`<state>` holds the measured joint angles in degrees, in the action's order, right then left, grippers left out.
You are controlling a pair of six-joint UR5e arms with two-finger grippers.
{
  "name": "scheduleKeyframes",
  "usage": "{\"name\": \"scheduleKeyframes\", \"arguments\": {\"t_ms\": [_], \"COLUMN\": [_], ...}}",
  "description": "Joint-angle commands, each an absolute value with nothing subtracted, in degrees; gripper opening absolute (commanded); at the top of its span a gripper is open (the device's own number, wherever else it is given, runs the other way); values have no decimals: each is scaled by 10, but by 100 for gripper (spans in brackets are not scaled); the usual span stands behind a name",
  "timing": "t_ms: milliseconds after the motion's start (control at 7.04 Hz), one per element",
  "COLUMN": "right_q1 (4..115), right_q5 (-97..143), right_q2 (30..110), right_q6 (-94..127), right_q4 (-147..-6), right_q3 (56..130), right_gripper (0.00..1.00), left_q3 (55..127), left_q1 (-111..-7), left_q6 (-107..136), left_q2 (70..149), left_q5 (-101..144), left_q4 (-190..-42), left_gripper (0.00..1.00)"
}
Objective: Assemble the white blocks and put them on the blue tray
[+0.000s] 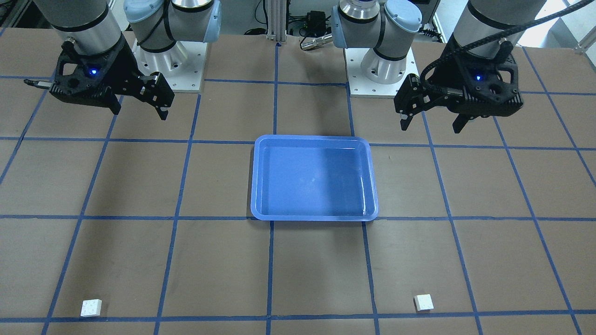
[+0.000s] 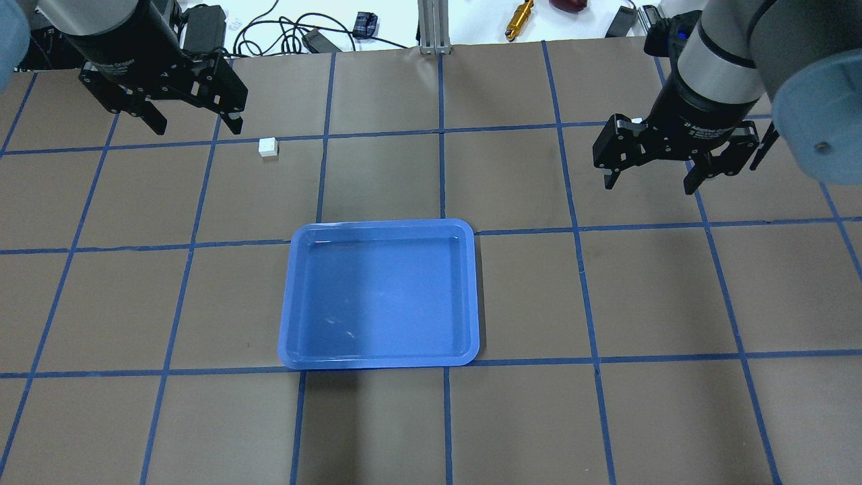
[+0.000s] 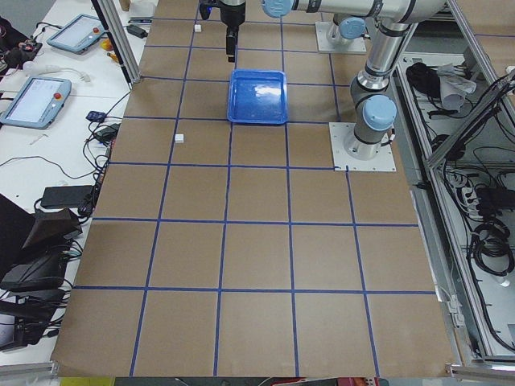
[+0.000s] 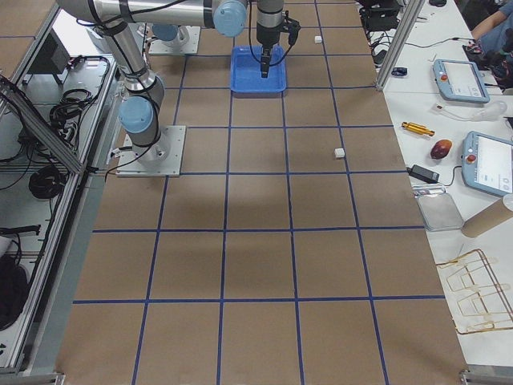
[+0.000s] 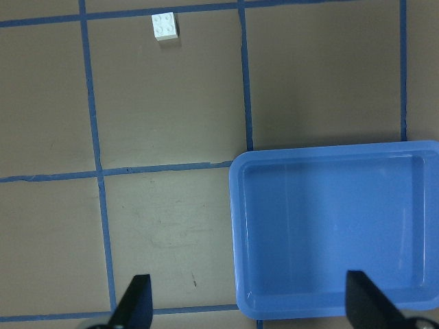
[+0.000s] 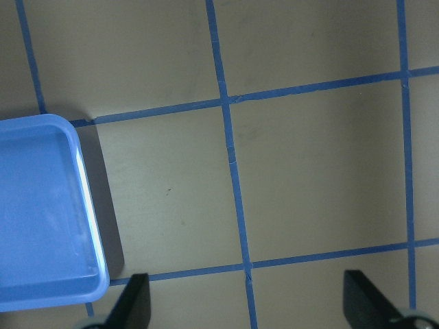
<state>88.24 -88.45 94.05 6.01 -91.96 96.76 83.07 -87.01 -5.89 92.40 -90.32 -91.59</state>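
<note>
Nothing is being held yet. The left gripper [image 2: 196,124] and right gripper [image 2: 650,183] are both hanging spread wide above the table [image 1: 223,260], so the task is sitting at its opening step. The blue tray [image 1: 314,137] is lying mid-table. The left white block [image 1: 423,302] and right white block [image 1: 91,307] are resting well apart toward the far edge, one on each side of the tray. Next, I judge, each arm is needing a careful descent onto its own small block. Brown paper is covering the surface, gridded in blue tape, and cables are trailing beyond the far edge.

Blue tray [image 1: 314,177]: frame centre, on the desk [image 1: 139,186]. First white block [image 1: 91,307]: lower left. Second white block [image 1: 423,302]: lower right. Right gripper [image 1: 139,110], upper left, and left gripper [image 1: 431,125], upper right: jaws apart.
</note>
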Motion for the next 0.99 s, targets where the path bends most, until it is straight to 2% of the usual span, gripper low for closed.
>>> {"name": "scheduleKeyframes", "arguments": {"t_ms": [0, 852], "right_q1": [882, 882], "right_q5": [-886, -891], "right_q2": [940, 940], "right_q6": [59, 58], "right_q4": [-919, -919], "right_q3": [968, 967], "right_gripper": [100, 100], "left_q3": [832, 832], "left_q1": [-869, -867], "left_q6": [-59, -60], "left_q2": [924, 923], "left_q5": [-904, -905], "left_q4": [-917, -917], "left_gripper": [100, 100]}}
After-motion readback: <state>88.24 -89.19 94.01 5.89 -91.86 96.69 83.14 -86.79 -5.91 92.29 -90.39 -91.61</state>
